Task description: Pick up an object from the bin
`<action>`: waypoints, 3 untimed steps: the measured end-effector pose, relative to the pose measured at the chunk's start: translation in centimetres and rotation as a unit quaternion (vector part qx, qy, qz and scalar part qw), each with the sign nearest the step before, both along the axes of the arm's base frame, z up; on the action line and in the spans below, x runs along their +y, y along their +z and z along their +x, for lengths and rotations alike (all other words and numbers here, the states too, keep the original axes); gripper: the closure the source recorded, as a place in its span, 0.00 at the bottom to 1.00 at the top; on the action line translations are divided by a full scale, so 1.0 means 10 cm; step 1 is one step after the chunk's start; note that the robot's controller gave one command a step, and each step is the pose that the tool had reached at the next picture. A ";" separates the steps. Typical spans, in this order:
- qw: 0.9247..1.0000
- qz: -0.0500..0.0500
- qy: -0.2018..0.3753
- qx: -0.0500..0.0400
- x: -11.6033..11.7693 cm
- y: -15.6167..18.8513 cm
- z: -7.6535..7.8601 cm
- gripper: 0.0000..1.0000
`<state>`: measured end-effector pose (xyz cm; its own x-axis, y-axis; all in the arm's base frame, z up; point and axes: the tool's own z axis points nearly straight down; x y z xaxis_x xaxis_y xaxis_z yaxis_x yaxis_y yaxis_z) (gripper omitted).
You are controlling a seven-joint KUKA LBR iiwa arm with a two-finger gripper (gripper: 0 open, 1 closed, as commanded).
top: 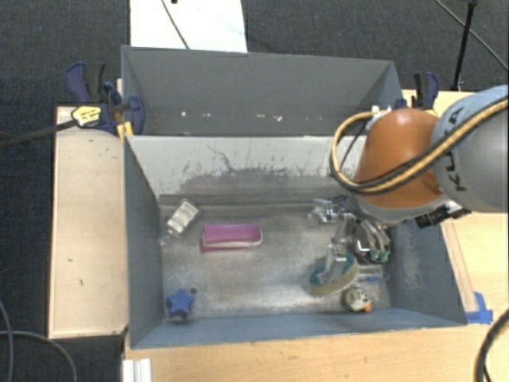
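Listing your scratched grey metal bin [262, 289]: claw [347, 258], spread you cannot tell, over curved teal-and-olive piece [332, 278]; glossy purple rectangular block [231, 236]; clear plastic scrap [181, 217]; blue lump [181, 303].

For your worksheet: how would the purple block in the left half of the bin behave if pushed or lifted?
The purple block lies flat on a long face, so a push would probably slide it, not roll it. Its straight edges suggest it is stiff, not floppy.
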<state>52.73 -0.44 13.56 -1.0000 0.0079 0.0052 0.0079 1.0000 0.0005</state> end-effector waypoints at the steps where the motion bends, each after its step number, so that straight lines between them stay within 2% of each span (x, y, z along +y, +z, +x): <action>1: 0.999 -0.001 0.053 -0.001 -0.72 -0.68 -0.37 0.00; 2: 0.998 0.000 0.056 -0.003 -0.68 -0.66 -0.35 1.00; 3: 0.996 -0.002 0.091 -0.008 -0.76 0.99 -0.08 1.00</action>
